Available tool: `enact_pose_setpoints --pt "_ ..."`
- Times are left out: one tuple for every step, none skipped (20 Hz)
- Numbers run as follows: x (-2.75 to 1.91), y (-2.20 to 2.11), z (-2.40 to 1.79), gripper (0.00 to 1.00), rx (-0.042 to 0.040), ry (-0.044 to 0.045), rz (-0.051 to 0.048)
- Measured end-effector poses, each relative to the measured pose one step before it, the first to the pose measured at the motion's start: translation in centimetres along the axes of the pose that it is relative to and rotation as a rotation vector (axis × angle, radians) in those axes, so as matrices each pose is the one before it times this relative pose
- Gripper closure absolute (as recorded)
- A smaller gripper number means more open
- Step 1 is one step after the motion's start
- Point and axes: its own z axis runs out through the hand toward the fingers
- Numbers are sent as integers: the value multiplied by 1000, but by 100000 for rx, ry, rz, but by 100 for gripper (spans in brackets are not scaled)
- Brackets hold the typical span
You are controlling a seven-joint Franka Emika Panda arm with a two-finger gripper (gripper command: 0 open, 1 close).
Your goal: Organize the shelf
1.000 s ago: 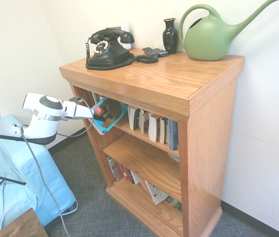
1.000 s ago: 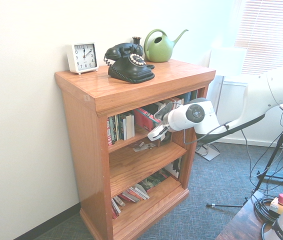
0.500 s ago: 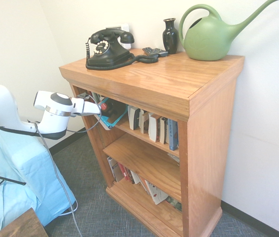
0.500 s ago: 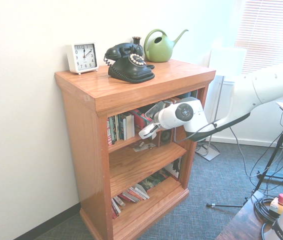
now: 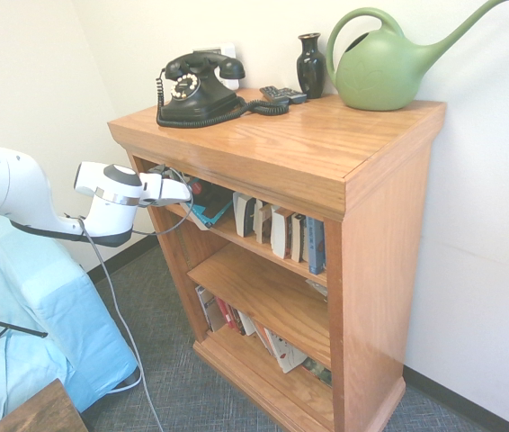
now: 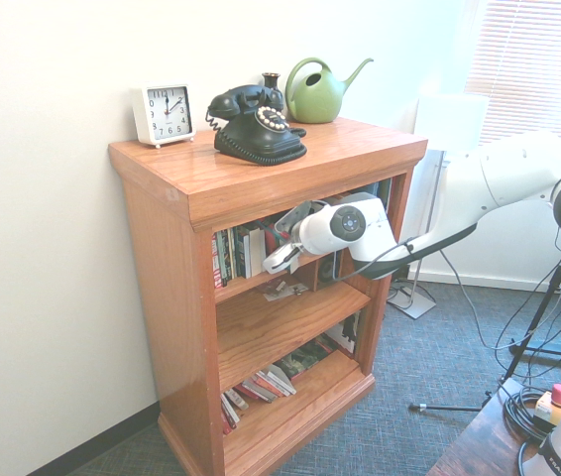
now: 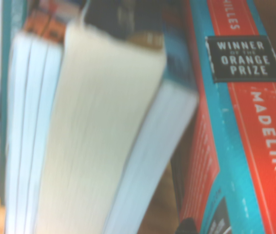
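Against the white wall stands the shelf (image 5: 362, 216), a bookcase of orange-brown wood with a thick flat top and three levels. Next in size is the white arm (image 6: 499, 183). In the first outside view it comes in from the left, and in the second it comes in from the right. It stretches out flat, almost level, and its end pokes into the top level, just under the overhanging top.

On the top sits a green watering can (image 5: 385, 67) at the back, a black old-style telephone (image 5: 196, 90) nearer the front, and a small dark vase (image 5: 310, 63) between them by the wall. A white clock (image 6: 163, 113) shows well only in the second outside view.

Books (image 5: 281, 229) stand in a row on the top level, and more books (image 5: 236, 319) lean on the bottom level. The middle level is mostly bare wood.

The gripper (image 5: 187, 191) is right at a teal and red book (image 5: 211, 207) that leans in the middle of the top row. The wrist view alone shows this book (image 7: 235, 146) up close, with the words "Winner of the Orange Prize" on its spine, and a thick book with pale page edges (image 7: 99, 136) leaning against it.

The fingers are clenched on the teal and red book
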Motion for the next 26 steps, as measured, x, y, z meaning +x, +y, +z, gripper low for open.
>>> enact_pose_setpoints --pt "67 -76 131 0 15 -38 -135" --pt "28 -12 -1 0 -93 -203 112" --pt "23 1 2 0 -98 -201 -262" --pt "-6 -12 -6 0 6 -45 16" --pt "14 8 6 0 -56 -84 -121" --pt "7 -7 -2 0 -47 -133 24" --pt "19 2 3 0 -77 -157 -53" --pt "5 -7 -2 0 -42 -126 40" --pt "7 -19 -10 0 -43 -190 104" --pt "5 -31 -22 0 2 -138 135" --pt "6 -9 -6 0 -21 -81 72" --pt "5 0 1 0 -17 -37 49" --pt "4 5 3 0 -7 1 -6" --pt "0 0 0 0 -2 -5 -11" --pt "-4 4 -5 0 -14 -19 13" --pt "-18 19 -42 0 -22 -8 -49" --pt "-6 39 -72 0 -17 22 -74" --pt "-33 53 -33 0 -56 -45 -85" --pt "-174 101 -92 0 133 -326 -297" --pt "-360 264 -189 0 222 -653 -447" --pt "-548 413 -259 0 200 -945 -340" --pt "-500 483 -364 0 138 -879 -147" --pt "-524 592 -479 0 25 -736 -117" --pt "-455 615 -529 0 133 -523 -51" --pt "-363 649 -641 0 256 -398 386" --pt "-257 603 -707 0 241 -360 501"
